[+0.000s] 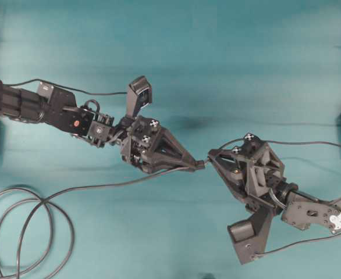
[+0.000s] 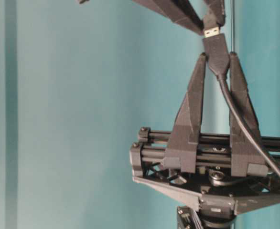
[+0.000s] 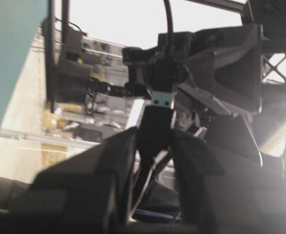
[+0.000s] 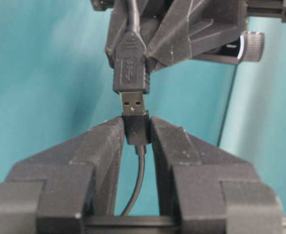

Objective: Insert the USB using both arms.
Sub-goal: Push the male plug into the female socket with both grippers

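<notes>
1. The USB point(image 4: 133, 104) sits with its silvery tip right at the mouth of the dark blocky connector point(image 4: 131, 68). It is touching or only just entering, and most of the metal shell is still bare.
2. Its long axis runs straight toward the connector's opening. From the right wrist view the two look almost in line, the plug centred under the connector.
3. My right gripper point(image 4: 136, 124) is clamped on the plug's black body just behind the metal. The thin cable point(image 4: 140, 180) trails back between my fingers, away from the connector.
4. My left gripper point(image 2: 217, 56) is clenched on the connector from the opposite side. The thick cable point(image 1: 100, 186) leaves the connector's rear end.
5. Both grippers meet nose to nose at the connector, so neither is nearer. I judge that the next move is a short push along that shared axis, with the right holding firm.
6. A slight tilt could jam the shell against the connector's rim.
</notes>
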You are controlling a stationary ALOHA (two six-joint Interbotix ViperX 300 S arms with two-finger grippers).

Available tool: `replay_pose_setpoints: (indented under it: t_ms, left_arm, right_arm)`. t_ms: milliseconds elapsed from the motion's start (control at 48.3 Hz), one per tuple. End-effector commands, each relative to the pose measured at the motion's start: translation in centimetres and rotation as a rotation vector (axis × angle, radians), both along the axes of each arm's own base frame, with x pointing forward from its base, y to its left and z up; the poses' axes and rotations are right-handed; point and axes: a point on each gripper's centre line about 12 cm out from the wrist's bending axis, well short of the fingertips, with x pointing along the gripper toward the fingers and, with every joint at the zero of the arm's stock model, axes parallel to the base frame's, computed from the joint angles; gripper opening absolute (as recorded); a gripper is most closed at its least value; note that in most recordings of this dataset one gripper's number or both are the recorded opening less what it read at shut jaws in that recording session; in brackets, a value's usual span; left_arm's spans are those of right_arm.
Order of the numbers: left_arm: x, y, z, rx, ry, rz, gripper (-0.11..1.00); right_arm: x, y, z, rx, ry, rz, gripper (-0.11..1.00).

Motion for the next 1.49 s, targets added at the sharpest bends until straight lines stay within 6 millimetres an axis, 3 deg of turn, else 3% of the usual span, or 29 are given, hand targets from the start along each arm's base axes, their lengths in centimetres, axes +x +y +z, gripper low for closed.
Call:
replay_pose_setpoints:
  t_ms: [0,477,787,1471]
  left_arm:
    - [0.6,2.5,1.4,0.012,-0.012,0.071,0.22]
    - [1.3,3.4,2.1,0.046,-0.003,0.101,0.22]
    - [2.3,3.6,3.1,0.051,-0.036,0.106,0.22]
    - [3.5,3.8,3.1,0.053,-0.053,0.107,0.22]
  right_arm:
    - [0.3,0.6,1.1,0.027,-0.031,0.009,0.22]
    - [-0.2,-0.6,0.8,-0.035,-0.014,-0.082,0.22]
    - [0.0,-0.4,0.7,-0.035,-0.012,-0.082,0.22]
    - [0.5,0.1,1.1,-0.026,-0.025,-0.056,0.22]
